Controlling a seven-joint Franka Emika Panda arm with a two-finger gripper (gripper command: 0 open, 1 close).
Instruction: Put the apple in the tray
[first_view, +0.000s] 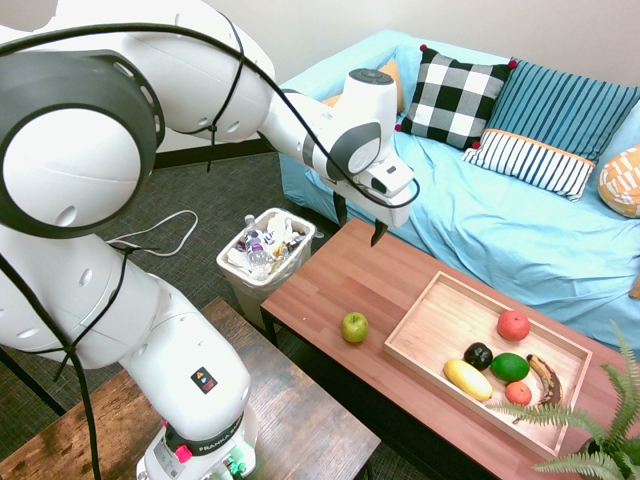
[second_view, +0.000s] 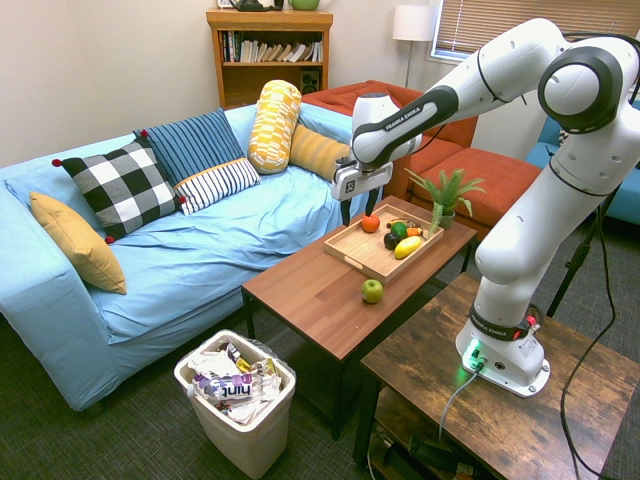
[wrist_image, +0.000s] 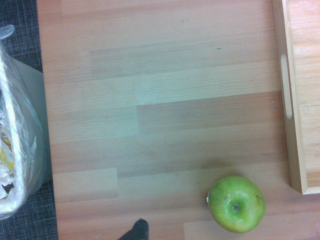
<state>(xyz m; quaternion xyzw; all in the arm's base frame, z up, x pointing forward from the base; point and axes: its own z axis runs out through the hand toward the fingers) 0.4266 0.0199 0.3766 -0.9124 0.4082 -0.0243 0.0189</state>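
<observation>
Apple (first_view: 354, 326): sitting on the bench (first_view: 340, 275), just beside the tray (first_view: 425, 322), outside it
Gripper (first_view: 359, 223): fingers spread wide, empty, above the bench
Hidden: tray cut off in wrist view; only its handled wall and a strip of floor show
Exterior only: tray's fruit; waste bin (second_view: 240, 395) whole

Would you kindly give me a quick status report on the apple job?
Gripper open, empty, high over the coffee table. Apple on the table beside the tray, untouched. Nothing between apple and tray.
</observation>
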